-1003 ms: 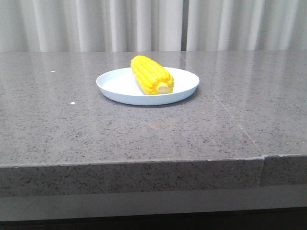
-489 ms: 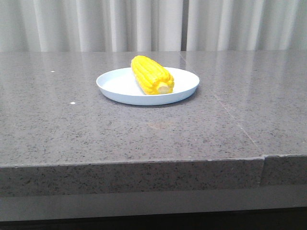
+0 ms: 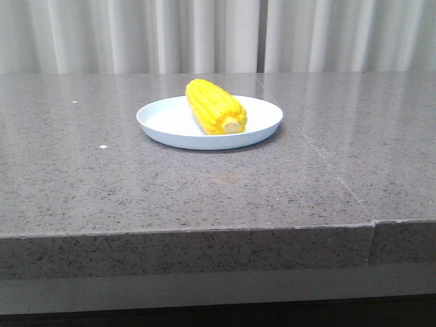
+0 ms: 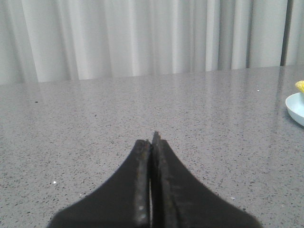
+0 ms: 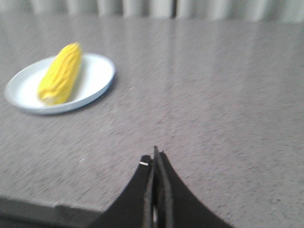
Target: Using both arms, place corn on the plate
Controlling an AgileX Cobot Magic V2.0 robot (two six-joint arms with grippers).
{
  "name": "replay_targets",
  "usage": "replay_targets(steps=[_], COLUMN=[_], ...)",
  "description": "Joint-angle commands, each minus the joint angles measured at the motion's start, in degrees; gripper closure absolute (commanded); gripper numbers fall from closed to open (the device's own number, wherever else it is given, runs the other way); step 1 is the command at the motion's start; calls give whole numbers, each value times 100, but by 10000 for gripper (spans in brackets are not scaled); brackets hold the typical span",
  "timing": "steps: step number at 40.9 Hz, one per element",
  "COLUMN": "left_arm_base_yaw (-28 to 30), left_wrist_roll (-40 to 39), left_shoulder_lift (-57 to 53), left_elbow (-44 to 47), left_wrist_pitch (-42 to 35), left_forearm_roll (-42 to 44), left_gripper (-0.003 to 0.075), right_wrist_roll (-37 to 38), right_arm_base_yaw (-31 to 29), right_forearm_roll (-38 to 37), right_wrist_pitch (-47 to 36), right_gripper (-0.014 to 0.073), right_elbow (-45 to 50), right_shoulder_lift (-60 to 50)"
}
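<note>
The yellow corn [image 3: 215, 106] lies on the pale blue plate [image 3: 163, 120] at the middle of the grey stone table, its pale cut end towards the camera. Neither arm shows in the front view. In the left wrist view my left gripper [image 4: 152, 140] is shut and empty over bare table, with the plate's edge [image 4: 294, 108] and a tip of the corn [image 4: 300, 86] at the frame's right edge. In the right wrist view my right gripper [image 5: 154, 156] is shut and empty near the table's front edge, well apart from the corn [image 5: 61, 74] on the plate [image 5: 97, 78].
The grey speckled table [image 3: 204, 191] has a front edge close to the camera and a seam [image 3: 373, 225] on its right side. Pale curtains [image 3: 218, 34] hang behind the table.
Nothing has visibly changed in the front view; the corn and plate stay still.
</note>
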Motion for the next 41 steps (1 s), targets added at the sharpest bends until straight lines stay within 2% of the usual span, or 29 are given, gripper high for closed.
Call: replay_targets(steps=[1, 12, 21, 36, 41], left_arm_base_yaw=[-32, -32, -32, -32, -32], left_wrist_roll=[-56, -56, -56, -56, -56], left_shoulder_lift=[-105, -105, -105, -105, -105], left_elbow=[30, 30, 30, 30, 30], left_wrist_pitch=[-470, -470, -470, -470, -470], left_forearm_roll=[-18, -18, -18, -18, -18], left_gripper=[740, 740, 740, 741, 740], right_wrist_roll=[-37, -37, -37, -32, 179], right_arm_base_yaw=[-288, -607, -623, -623, -623], right_forearm_roll=[20, 20, 20, 20, 20], right_wrist_pitch=[-1188, -2233, -2637, -2624, -2630], right_gripper=[713, 713, 713, 713, 713], right_elbow=[419, 1621, 1618, 1618, 1618], right_shoulder_lift=[-285, -751, -751, -751, -751])
